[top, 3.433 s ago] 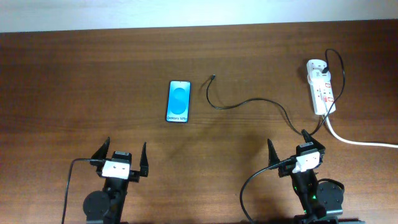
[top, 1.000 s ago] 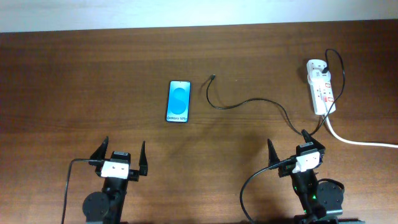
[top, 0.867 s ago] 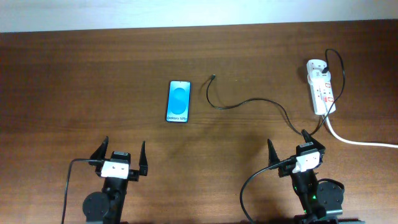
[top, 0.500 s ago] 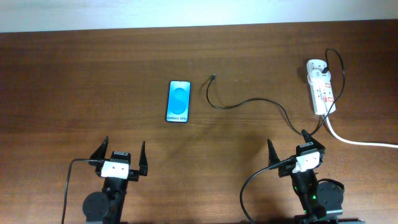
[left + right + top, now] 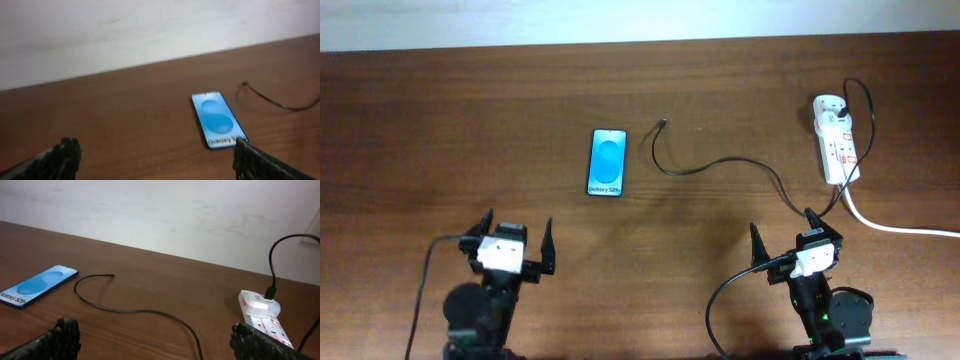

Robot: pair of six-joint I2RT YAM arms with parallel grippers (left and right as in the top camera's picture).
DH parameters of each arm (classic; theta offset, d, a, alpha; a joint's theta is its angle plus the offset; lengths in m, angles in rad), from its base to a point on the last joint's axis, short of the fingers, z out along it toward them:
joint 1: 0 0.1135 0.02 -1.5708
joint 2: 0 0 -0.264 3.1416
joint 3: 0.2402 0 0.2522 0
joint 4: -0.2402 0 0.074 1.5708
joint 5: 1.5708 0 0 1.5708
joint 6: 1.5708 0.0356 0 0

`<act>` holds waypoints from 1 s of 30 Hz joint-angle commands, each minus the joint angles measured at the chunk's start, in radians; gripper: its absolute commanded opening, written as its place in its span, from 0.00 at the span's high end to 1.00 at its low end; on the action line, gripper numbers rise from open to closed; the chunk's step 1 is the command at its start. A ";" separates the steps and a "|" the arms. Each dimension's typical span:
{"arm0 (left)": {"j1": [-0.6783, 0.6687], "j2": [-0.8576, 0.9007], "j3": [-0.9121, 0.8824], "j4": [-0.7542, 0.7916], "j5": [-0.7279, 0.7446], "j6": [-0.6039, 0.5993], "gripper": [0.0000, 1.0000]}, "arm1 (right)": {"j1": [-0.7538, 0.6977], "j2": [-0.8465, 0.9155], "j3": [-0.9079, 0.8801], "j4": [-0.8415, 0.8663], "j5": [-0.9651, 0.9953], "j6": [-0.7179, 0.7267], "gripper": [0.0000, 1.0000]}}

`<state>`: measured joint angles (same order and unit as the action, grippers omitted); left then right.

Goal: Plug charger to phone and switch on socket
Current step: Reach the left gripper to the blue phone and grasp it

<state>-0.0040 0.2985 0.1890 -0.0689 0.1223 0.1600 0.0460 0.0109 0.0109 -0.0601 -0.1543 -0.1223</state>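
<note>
The phone [image 5: 607, 163] lies flat on the table with its blue screen up; it also shows in the left wrist view [image 5: 217, 119] and the right wrist view [image 5: 37, 286]. The thin black charger [image 5: 720, 165] curls from its free plug tip [image 5: 662, 124] right of the phone to the socket [image 5: 837, 139], a white power strip at the far right, also seen in the right wrist view [image 5: 262, 313]. The charger shows there too [image 5: 135, 311]. My left gripper [image 5: 513, 242] is open and empty, well short of the phone. My right gripper [image 5: 782, 238] is open and empty, near the charger's bend.
The socket's thick white cord [image 5: 890, 226] runs off the right edge. A pale wall [image 5: 160, 215] stands behind the table's far edge. The arms' own black cables [image 5: 720, 300] loop by their bases at the front.
My left gripper has shifted slightly forward and to the left and turned a little. The right arm, phone, charger and socket have not moved.
</note>
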 commanded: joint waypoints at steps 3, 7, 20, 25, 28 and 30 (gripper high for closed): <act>0.005 0.336 0.350 -0.171 0.040 -0.008 0.01 | 0.006 -0.007 -0.005 -0.005 0.002 0.010 0.01; 0.004 0.630 0.700 -0.394 0.091 -0.008 0.01 | 0.006 -0.007 -0.005 -0.005 0.002 0.010 0.01; -0.164 1.404 1.377 -0.894 0.209 0.013 0.01 | 0.006 -0.007 -0.005 -0.005 0.002 0.010 0.02; -0.277 1.612 1.503 -0.862 -0.075 -0.232 0.01 | 0.006 -0.007 -0.005 -0.005 0.002 0.010 0.02; -0.319 1.720 1.602 -0.897 -0.153 -0.269 0.00 | 0.006 -0.007 -0.005 -0.005 0.002 0.010 0.02; -0.320 1.770 1.633 -0.897 -0.153 -0.282 0.00 | 0.006 -0.007 -0.005 -0.005 0.002 0.010 0.02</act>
<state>-0.3267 2.0113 1.7733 -0.9607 0.0315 -0.0727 0.0460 0.0109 0.0109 -0.0597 -0.1543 -0.1226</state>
